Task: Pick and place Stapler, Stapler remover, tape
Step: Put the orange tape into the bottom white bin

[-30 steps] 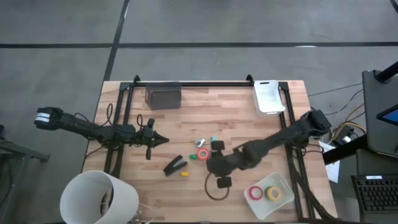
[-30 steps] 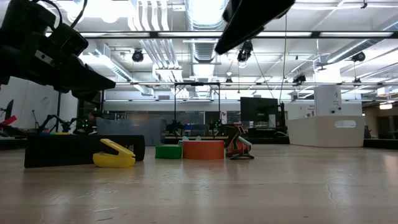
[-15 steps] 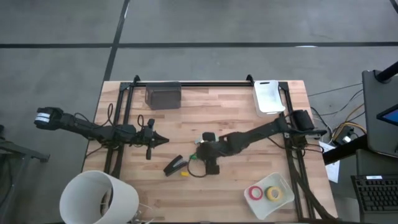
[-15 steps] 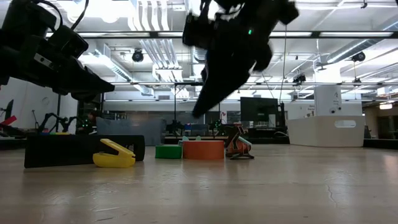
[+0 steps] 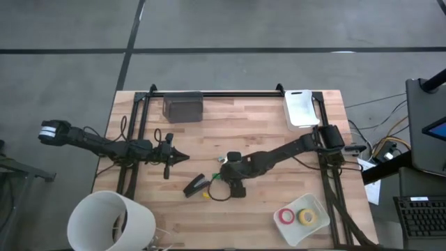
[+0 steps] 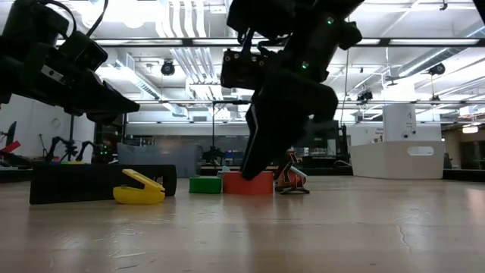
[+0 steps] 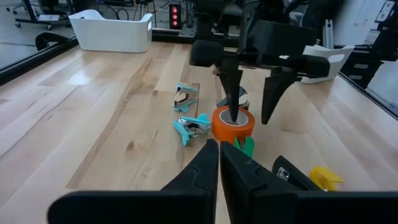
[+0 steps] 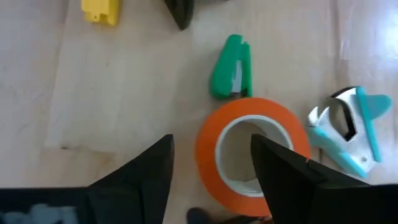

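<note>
Holding red, yellow tape rolls (image 5: pixel 287 216): white tray (image 5: pixel 317 229).

A pale wooden bench (image 5: pixel 279 118) stood on a grey floor (image 5: pixel 223 35) crossed by dark seams. Beyond the bench's far edge, a large hall was seen, lit by bright ceiling strips (image 6: pixel 250 11), with exposed ducts (image 6: pixel 186 57) overhead.
</note>
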### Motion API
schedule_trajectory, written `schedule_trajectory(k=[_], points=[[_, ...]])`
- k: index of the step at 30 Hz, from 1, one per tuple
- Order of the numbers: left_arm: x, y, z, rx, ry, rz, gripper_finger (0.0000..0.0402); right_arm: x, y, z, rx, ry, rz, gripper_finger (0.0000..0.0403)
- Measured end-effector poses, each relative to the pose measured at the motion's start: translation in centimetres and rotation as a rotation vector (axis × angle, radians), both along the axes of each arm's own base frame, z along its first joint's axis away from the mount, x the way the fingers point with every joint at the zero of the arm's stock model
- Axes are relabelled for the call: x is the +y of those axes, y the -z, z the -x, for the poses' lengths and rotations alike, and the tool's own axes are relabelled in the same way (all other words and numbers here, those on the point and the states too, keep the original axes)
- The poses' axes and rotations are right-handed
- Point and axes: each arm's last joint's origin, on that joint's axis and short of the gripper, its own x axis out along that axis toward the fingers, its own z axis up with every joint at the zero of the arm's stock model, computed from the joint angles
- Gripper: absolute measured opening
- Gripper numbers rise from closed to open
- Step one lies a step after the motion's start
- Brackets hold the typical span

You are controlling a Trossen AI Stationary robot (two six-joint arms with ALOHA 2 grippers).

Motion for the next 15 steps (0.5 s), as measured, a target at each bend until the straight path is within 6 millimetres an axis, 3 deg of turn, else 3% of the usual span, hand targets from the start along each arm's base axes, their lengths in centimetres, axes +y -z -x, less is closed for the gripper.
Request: schedule_trajectory(k=[15], points=[[0.0, 0.03, 0.0, 0.004, 0.0, 0.0, 0.0018, 0.06, 0.28, 0.2, 0.013, 0.002, -0.021, 0.0059]])
